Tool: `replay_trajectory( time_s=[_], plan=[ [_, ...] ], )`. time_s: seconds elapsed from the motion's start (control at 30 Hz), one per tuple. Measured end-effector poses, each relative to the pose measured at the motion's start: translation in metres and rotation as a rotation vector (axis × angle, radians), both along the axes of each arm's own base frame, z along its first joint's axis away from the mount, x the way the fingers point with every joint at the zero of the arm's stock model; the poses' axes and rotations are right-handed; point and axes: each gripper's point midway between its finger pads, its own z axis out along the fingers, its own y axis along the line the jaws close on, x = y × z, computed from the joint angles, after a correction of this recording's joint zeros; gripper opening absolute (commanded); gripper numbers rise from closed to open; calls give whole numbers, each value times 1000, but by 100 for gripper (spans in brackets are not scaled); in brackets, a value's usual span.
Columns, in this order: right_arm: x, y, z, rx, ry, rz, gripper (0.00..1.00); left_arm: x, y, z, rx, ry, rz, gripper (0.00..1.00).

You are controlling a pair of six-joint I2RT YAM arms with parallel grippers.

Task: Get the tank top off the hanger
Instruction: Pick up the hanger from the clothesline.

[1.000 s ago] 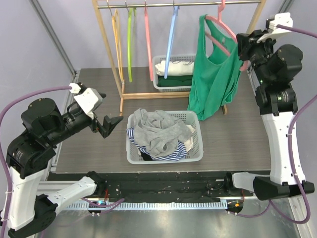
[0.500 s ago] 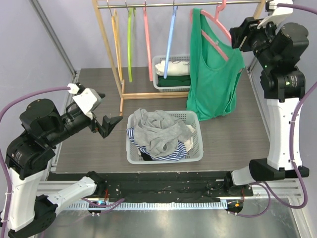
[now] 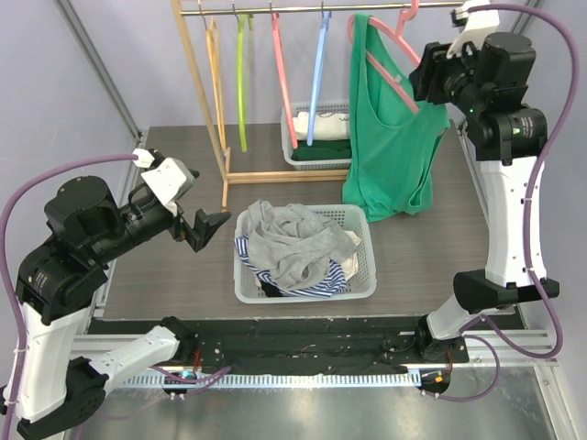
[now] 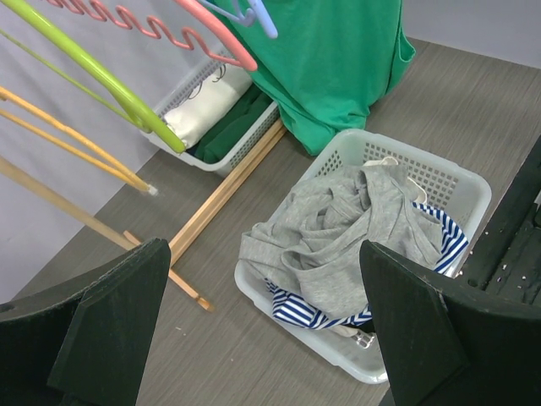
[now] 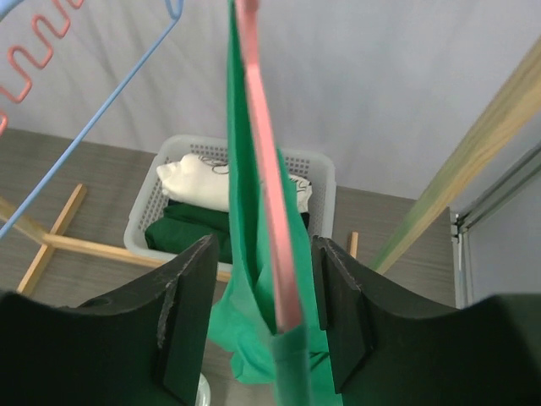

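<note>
The green tank top (image 3: 390, 137) hangs on a pink hanger (image 3: 381, 64) at the right end of the rail. My right gripper (image 3: 429, 78) is up at the hanger's right shoulder. In the right wrist view its jaws (image 5: 264, 254) stand open on either side of the pink hanger arm (image 5: 269, 194) and the green strap (image 5: 245, 211), with a gap on each side. My left gripper (image 3: 200, 229) is open and empty, high over the table left of the front basket. It also shows in the left wrist view (image 4: 262, 254).
A white basket (image 3: 365, 275) of grey and striped clothes sits at the table's front middle. A second basket (image 3: 316, 158) with folded white and green clothes stands under the rail. The wooden rack (image 3: 206, 101) carries empty orange, green, pink and blue hangers (image 3: 316, 73).
My right arm has come down and moved left, closer to the rail. The tank top and its hanger have swung a little left. My left arm has barely moved.
</note>
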Motion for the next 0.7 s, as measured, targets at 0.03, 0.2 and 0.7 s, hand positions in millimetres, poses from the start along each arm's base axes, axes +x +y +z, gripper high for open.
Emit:
replay_trajectory(
  time_s=[0.03,0.2,0.7],
  plan=[
    [0,5,-4,-7,13,11,54,1,0,0,1,1,0,100],
    [-1,23,-24,-62,73,49,48,3,0,-1,1,8,5,100],
    [13,13,-34,-113,82,-40,1,3,-1,1,-14,15,5,100]
  ],
)
